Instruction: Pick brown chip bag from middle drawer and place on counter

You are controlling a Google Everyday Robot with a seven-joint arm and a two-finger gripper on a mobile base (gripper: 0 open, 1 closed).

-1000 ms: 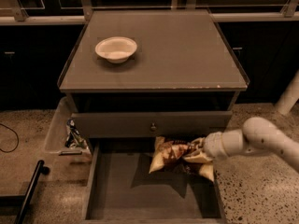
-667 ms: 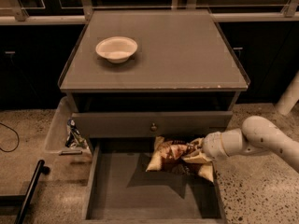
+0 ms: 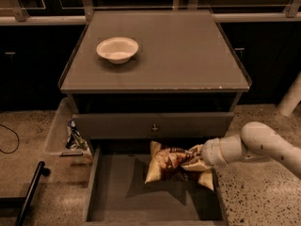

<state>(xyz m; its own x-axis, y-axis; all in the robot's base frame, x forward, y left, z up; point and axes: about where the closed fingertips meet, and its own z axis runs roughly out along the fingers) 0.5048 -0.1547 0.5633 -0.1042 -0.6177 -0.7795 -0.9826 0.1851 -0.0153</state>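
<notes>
Crinkly dark-brown and tan chip bag (image 3: 168, 166) hangs over the rear right of the wide, shallow grey middle drawer (image 3: 117, 199), casting a shadow on the drawer floor. Gripper (image 3: 198, 158), by the drawer's right wall, is clamped on the bag's right edge. Flat grey counter (image 3: 183, 51) sits above the drawer, with a round white bowl (image 3: 117, 49) on it.

One bowl (image 3: 117, 49), one chip bag (image 3: 167, 164), one pair of jaws over one open drawer (image 3: 117, 199).

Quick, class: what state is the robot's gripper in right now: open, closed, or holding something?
Gripper: closed on the brown chip bag, holding it over the right side of the middle drawer.
</notes>
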